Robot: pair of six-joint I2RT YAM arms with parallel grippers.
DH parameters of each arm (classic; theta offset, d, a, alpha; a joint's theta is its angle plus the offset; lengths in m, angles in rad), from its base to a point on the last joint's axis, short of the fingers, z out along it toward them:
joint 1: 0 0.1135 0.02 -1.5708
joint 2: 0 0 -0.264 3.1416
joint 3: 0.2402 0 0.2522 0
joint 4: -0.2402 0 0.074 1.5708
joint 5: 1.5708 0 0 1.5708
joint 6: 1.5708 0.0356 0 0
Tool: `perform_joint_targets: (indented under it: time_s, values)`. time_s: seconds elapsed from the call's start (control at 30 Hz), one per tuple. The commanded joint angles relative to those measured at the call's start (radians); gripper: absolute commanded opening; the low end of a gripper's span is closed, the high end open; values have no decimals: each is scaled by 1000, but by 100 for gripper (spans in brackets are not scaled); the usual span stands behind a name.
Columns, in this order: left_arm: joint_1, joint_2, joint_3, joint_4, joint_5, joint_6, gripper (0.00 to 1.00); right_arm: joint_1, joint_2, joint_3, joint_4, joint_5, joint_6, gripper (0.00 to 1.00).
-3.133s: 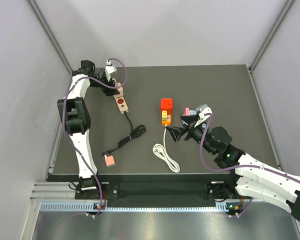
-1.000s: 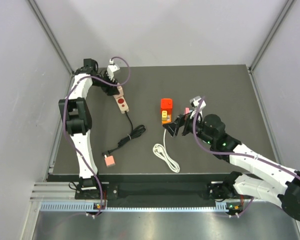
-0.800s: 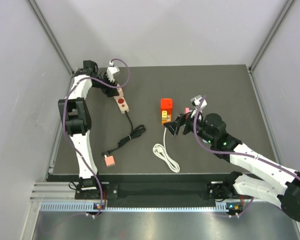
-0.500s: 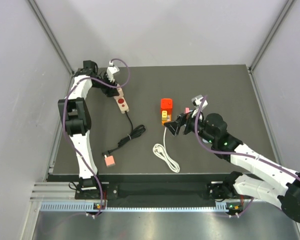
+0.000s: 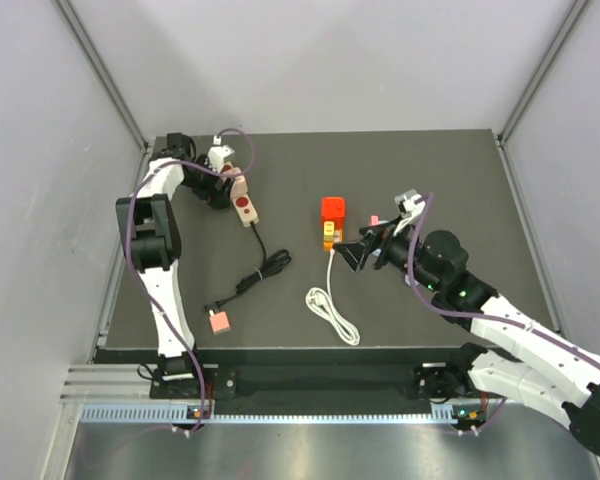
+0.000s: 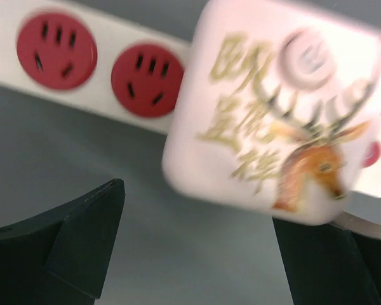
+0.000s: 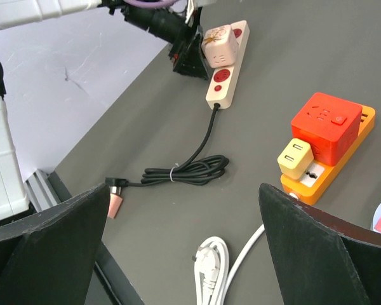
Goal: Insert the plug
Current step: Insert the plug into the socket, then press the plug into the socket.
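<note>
Bright red on the dark grey tabletop (image 5: 450,170), the small squarish plastic plug block (image 5: 332,209) sits on the far end of the short orange power strip (image 5: 328,240) near the table's middle in the top view, with a pale yellow plug (image 5: 329,229) on the strip just beside it and a white coiled cable (image 5: 330,308) trailing toward the near edge. The right gripper (image 5: 351,256) hovers just to the right of the strip, jaws spread and holding nothing. The left gripper (image 5: 223,187) reaches the far-left corner at a cream power strip with red sockets (image 5: 243,207), whose black cable (image 5: 262,270) ends near a small pink plug (image 5: 219,320). The left wrist view, blurred, shows a white cube adapter printed with a deer (image 6: 273,114) seated on that strip, the dark fingers (image 6: 82,222) wide apart below it. The right wrist view shows its own fingers (image 7: 57,235) parted over the table, with the red plug well ahead of them.
</note>
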Motion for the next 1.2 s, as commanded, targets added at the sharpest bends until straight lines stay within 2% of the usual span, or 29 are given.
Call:
perform_joint_targets:
  time_s: [0.0, 0.2, 0.3, 0.33, 0.5, 0.6, 0.67, 0.7, 0.73, 0.77, 0.8, 0.93, 1.17]
  values:
    - [-4, -69, -22, 33, -69, -45, 99, -9, -42, 25, 0, 3, -14, 100]
    - [-15, -195, -88, 145, -77, -117, 99, -11, -55, 45, -30, 40, -31, 100]
    - [-21, -256, -140, 262, -109, -304, 99, -11, -52, 54, -29, 38, -29, 100]
    - [-23, -266, -139, 270, -118, -385, 99, -11, -50, 57, -29, 37, -29, 100]
    - [-24, -246, -29, 193, -270, -565, 99, -11, -52, 57, -17, 48, -32, 100]
    - [-23, -255, -13, 202, -265, -608, 99, -11, -29, 59, -6, 41, -40, 100]
    - [-26, -266, 4, 201, -233, -651, 95, -11, -16, 70, -7, 41, -48, 100]
    - [-27, -282, 4, 208, -198, -652, 87, -11, -9, 71, -3, 44, -55, 100]
    - [-30, -290, -1, 221, -105, -645, 45, -11, -7, 70, 0, 48, -57, 100]
    - [-35, -299, -4, 230, -95, -643, 17, -12, -4, 70, 6, 51, -57, 100]
    - [-47, -310, -4, 240, -118, -660, 0, -12, 1, 70, 11, 49, -58, 100]
    - [-119, -319, -10, 254, -156, -707, 0, -11, 8, 67, 35, 43, -62, 100]
    - [-194, -275, -27, 160, -432, -806, 0, -23, 13, 74, 25, 38, -84, 100]
